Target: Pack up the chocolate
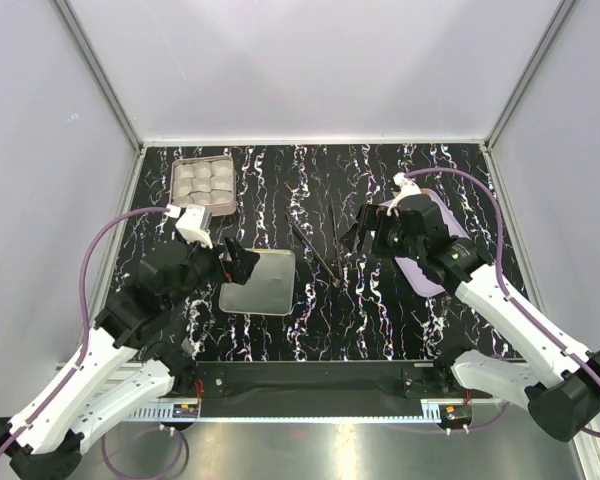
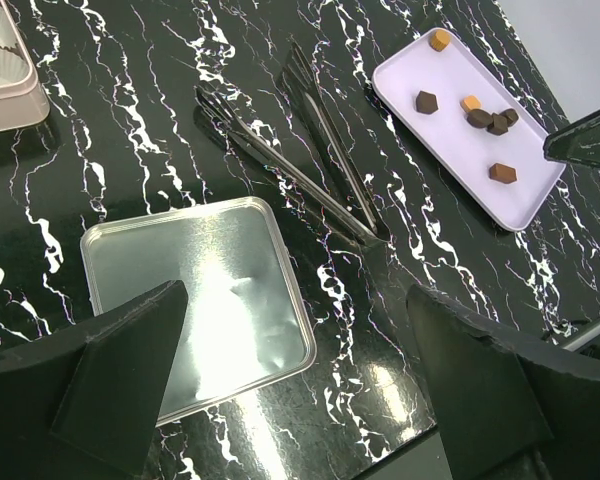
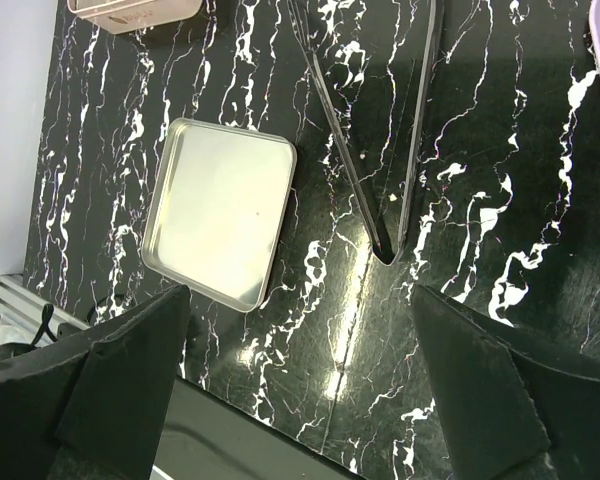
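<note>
At the left hand [image 1: 238, 262]: fingers [image 2: 120, 380] spread wide apart, nothing between them, poised above the black, white-veined marble bench [image 2: 130, 130]. Just ahead of and below this hand, a shallow square tray of shiny metal [image 2: 190, 290], flat on the bench, its near corner behind one finger in the wrist view. Beyond that tray, thin black tongs [image 2: 310, 150] in a narrow V, joined end toward the hand. Farther ahead and to the hand's right, the chocolate [image 2: 490, 120]: a few small dark brown lumps and two tan-gold ones, scattered loose on a pale lavender rectangular tray [image 2: 520, 210]. Far off to the hand's left, a pale pink box [image 2: 20, 100] of white paper cups [image 1: 195, 180].

At the right hand [image 1: 365, 232]: fingers [image 3: 120, 390] equally wide apart, empty, above the bench. Straight ahead of its fingertips, the joined end of the tongs; to its left, the metal tray. On its right, only a sliver of the lavender tray at the edge of the wrist view. From overhead, most of that tray hidden under the right arm, no chocolate discernible there.
</note>
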{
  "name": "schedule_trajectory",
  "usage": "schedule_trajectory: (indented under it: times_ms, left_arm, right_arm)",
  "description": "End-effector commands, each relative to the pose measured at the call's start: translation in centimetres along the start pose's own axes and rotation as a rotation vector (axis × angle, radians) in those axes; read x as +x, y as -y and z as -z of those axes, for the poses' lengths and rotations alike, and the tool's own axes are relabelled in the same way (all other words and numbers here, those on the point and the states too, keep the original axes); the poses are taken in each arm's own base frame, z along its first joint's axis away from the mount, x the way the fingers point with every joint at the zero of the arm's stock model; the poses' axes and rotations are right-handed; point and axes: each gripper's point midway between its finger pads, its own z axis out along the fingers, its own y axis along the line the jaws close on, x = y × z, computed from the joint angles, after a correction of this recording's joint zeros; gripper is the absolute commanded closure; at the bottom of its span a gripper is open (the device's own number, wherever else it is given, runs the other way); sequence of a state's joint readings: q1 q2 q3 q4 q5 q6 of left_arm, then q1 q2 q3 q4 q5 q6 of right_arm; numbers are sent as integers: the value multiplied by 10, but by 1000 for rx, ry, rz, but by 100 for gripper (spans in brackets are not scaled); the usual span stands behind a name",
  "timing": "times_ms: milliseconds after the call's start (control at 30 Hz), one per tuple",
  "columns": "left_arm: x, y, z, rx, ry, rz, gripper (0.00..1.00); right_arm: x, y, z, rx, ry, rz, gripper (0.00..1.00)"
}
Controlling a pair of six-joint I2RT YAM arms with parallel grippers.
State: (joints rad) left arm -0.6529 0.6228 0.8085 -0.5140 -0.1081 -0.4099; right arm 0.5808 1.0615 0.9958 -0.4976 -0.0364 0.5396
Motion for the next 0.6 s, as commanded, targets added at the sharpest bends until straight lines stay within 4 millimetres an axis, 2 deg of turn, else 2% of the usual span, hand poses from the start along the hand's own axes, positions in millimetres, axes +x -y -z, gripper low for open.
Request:
schedule_trajectory:
  times_ms: [0, 100, 200, 300, 333, 367, 400, 433, 500, 567]
  left_arm:
    - [-11, 2, 1, 16, 51, -21, 1]
    - [-10, -2, 3, 1, 55, -32, 1]
    - [-6, -7, 3, -14, 58, -36, 1]
    - [-4, -9, 6, -17, 64, -39, 1]
    - [-5, -9, 7, -16, 66, -39, 1]
    - [-3, -11, 8, -25, 61, -39, 1]
    - [-3, -11, 9, -26, 62, -40, 1]
    - [-4, -12, 12, -28, 67, -41, 1]
    - [-4, -19, 16, -64, 82, -37, 1]
    - [-9, -27, 22, -107, 107, -29, 1]
  right_arm:
    - [-24, -12, 7, -16, 71, 7, 0]
    - [-30, -5, 7, 31, 89, 36, 0]
    - [-28, 0, -2, 64, 53, 77, 0]
    - [-32, 4, -19, 98, 17, 137, 0]
    - [-29, 4, -26, 96, -10, 155, 0]
    - [-20, 10, -42, 121, -63, 168, 0]
    - [-20, 12, -49, 129, -78, 190, 0]
    - [-10, 21, -65, 162, -122, 202, 0]
    - [-5, 29, -81, 186, -147, 224, 0]
    - [9, 38, -101, 208, -206, 231, 0]
